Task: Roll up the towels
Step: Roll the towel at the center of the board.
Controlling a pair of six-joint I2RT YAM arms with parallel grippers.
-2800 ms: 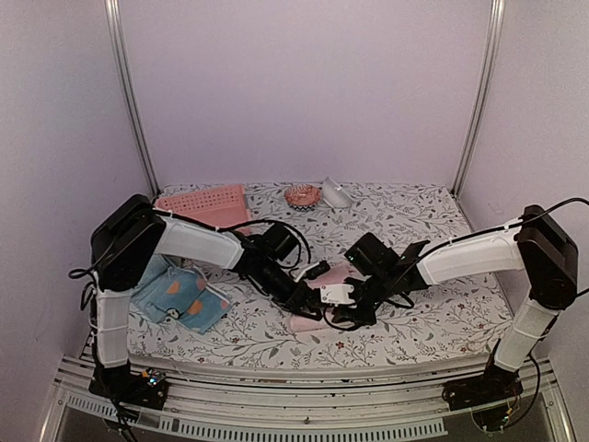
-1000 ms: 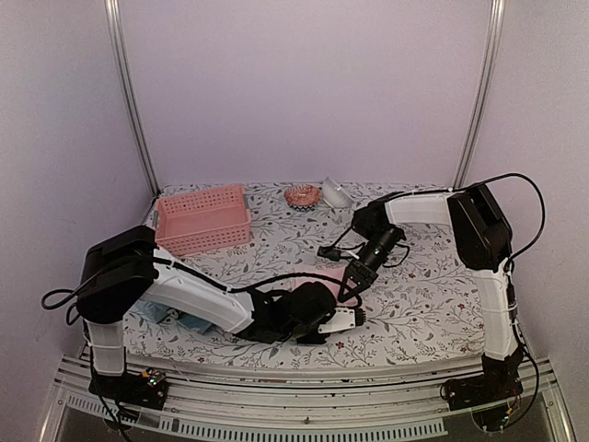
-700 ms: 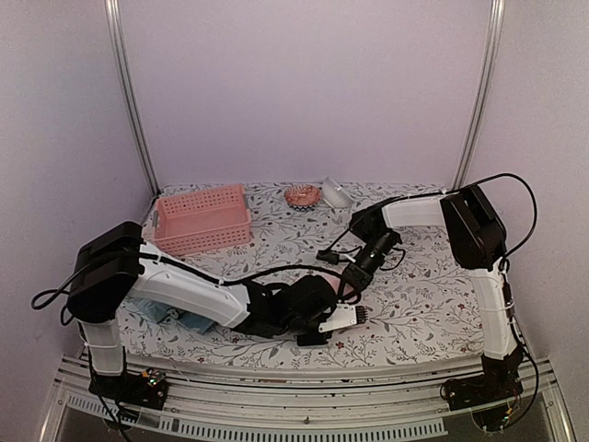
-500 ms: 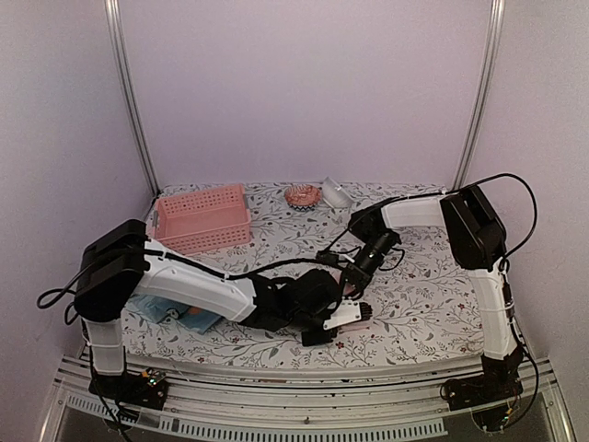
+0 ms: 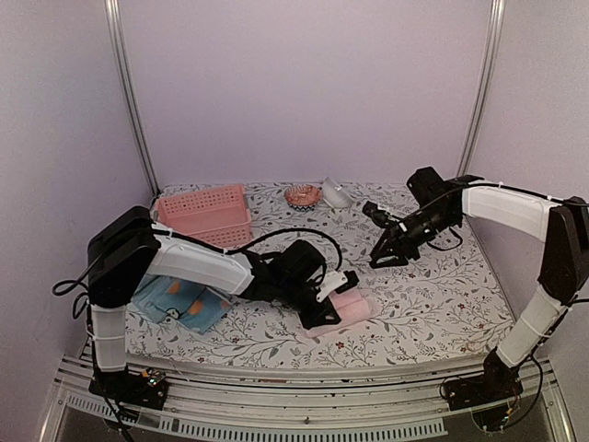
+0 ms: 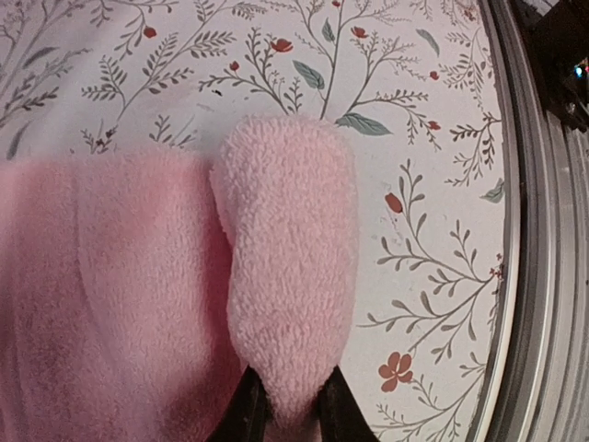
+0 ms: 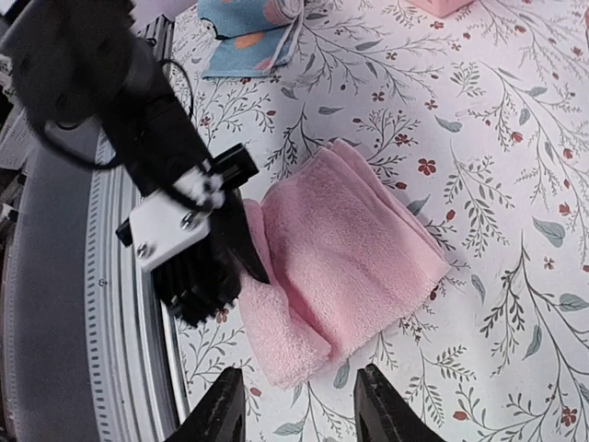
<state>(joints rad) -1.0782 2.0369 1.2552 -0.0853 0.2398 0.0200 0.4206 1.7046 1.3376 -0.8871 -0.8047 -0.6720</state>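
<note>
The towel [image 5: 350, 304] lies just right of the left gripper [image 6: 285, 416], its fold between the fingers [image 6: 248, 412]. A second towel [image 5: 184, 304] lies to its left, the basket [image 5: 204, 215] behind.

Overhead view faces the whole table [image 5: 433, 304]; both wrist views share the pink towel [image 7: 350, 249].

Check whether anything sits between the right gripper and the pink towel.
Nothing visible does. The right gripper hangs open, farther back and to the right of the pink towel, with only floral tablecloth between them. The left gripper pinches the towel's rolled edge on the side away from it.
</note>
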